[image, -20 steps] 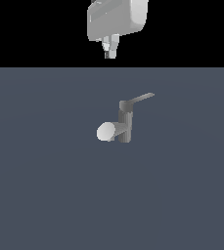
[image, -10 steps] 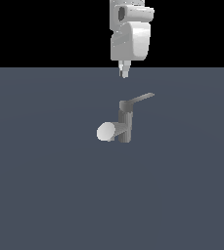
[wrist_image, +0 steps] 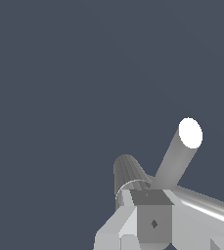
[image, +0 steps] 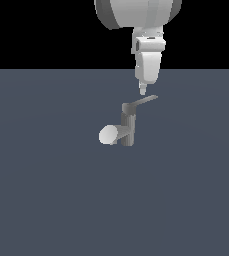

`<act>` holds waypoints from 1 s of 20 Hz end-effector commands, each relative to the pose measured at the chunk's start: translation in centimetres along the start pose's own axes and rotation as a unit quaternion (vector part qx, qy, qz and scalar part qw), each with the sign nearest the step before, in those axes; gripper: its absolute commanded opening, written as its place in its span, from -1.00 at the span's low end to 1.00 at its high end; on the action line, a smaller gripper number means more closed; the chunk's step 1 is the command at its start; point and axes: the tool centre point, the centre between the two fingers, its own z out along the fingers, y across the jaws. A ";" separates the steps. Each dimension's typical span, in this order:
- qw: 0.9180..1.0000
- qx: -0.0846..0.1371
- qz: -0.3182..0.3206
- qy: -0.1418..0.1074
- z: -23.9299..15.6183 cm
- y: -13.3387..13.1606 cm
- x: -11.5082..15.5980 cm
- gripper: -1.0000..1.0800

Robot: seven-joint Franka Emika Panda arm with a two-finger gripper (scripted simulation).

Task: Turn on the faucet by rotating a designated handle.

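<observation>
And the hand (image: 142, 91) is right down over the faucet (image: 127, 129) now, much lower than half a second ago, when its tip hung clear above the tabletop's (image: 46, 190) far edge. It sits just above the handle (image: 145, 101), which points off toward the exterior view's right. Whether they touch, I cannot tell. The fingers look drawn close together, gripping nothing. The faucet stands upright mid-tabletop, unmoved, its spout (wrist_image: 179, 154) angled toward the exterior view's left with the pale face showing.
</observation>
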 end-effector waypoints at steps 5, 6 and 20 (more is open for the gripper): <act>0.997 -0.001 0.071 0.000 2.3 -1.2 3.1 -1.00; 0.997 -0.001 0.079 0.000 2.6 -1.3 3.4 -1.00; 0.995 -0.001 0.103 -0.001 3.4 -0.7 4.4 -1.00</act>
